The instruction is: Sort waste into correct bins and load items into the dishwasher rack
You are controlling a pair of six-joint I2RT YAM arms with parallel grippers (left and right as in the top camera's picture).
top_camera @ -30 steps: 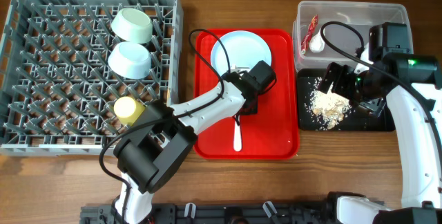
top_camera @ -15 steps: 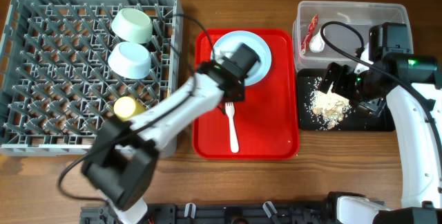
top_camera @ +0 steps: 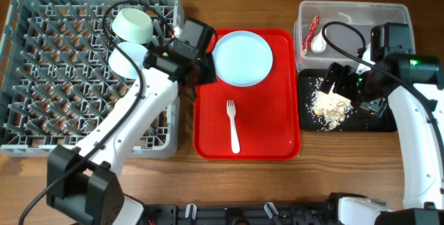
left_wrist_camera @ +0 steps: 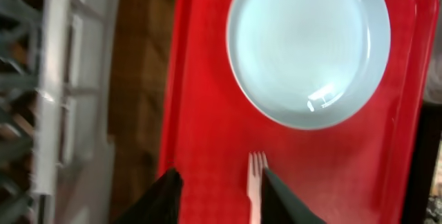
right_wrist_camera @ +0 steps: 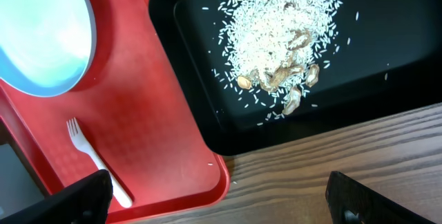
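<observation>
My left gripper is open and empty, above the left rim of the red serving tray, beside the grey dishwasher rack. In the left wrist view its fingers frame tray surface, with the white fork by the right finger and the pale blue plate ahead. The plate and fork lie on the red tray. Two mint bowls sit in the rack. My right gripper is open and empty over the black tray of rice crumbs. Chopsticks and the yellow cup are hidden.
The clear tub at the back right holds the red-and-white wrapper and a white scrap. The right wrist view shows the rice, red tray corner, fork and bare wood at the front.
My left arm has swung up and left, from over the fork at the tray's middle to the tray's left rim by the rack. The fork stays on the tray. The right arm has not moved.
</observation>
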